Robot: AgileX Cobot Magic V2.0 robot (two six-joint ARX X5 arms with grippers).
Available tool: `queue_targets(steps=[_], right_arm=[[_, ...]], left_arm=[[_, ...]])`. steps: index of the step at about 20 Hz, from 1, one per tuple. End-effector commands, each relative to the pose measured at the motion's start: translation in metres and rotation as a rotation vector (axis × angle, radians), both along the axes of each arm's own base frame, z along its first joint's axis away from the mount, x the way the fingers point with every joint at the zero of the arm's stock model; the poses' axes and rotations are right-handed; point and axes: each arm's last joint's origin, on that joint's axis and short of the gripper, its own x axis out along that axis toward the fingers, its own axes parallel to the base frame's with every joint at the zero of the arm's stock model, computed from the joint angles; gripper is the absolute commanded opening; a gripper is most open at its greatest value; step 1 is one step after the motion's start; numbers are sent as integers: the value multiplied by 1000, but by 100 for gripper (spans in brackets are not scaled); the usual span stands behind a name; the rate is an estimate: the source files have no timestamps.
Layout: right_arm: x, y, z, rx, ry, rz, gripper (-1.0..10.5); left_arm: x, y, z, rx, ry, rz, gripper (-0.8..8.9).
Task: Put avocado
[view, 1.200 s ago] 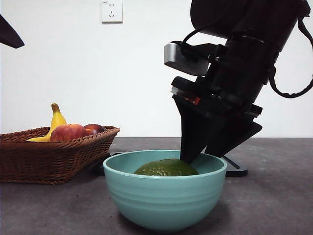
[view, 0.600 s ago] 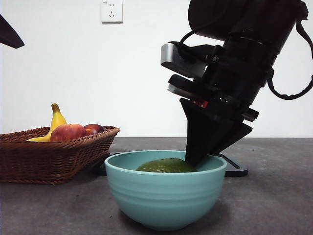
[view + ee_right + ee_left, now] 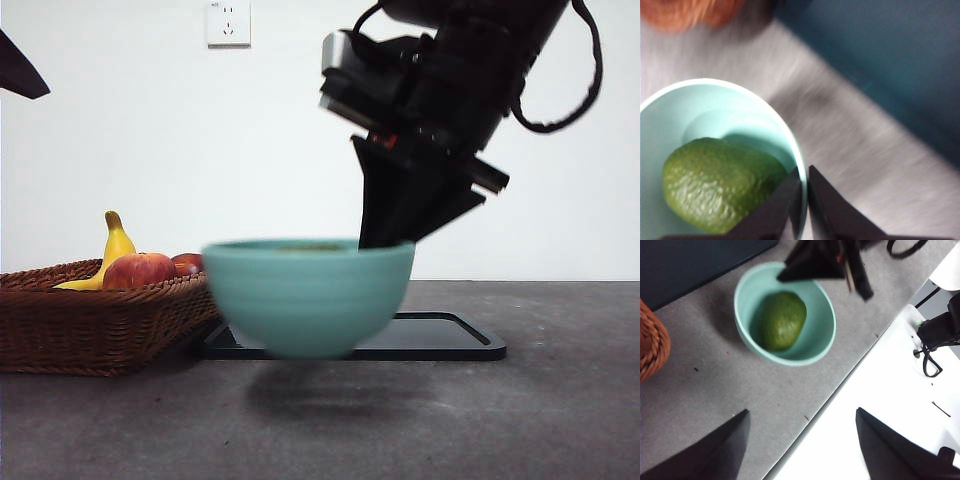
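The dark green avocado lies inside a teal bowl. The bowl hangs in the air above the table, blurred by motion, in front of the black tray. My right gripper comes down from the top right and is shut on the bowl's rim, one jaw inside and one outside. The right wrist view shows the avocado close beside its jaws. My left gripper is open and empty, high above the table, looking down on the bowl.
A wicker basket at the left holds a yellow banana and a red-orange apple. The left arm shows only as a black tip at the top left. The table's front edge runs near the bowl.
The right gripper has risen and moved left, lifting the bowl with the avocado off the table. The bowl stood on the table before; now it hangs in the air.
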Motion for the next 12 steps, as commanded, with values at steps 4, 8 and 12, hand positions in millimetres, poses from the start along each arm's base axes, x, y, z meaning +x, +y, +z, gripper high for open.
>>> queue_targets(steps=[4, 8, 12], right_arm=[[51, -9, 21, 17, -59, -91, 14], [106, -10, 17, -14, -46, -140, 14], [143, -7, -2, -23, -21, -172, 14]], left_arm=[[1, -2, 2, -7, -11, -15, 342], [1, -2, 2, -7, -11, -15, 342], [1, -2, 2, -7, -11, -15, 342]])
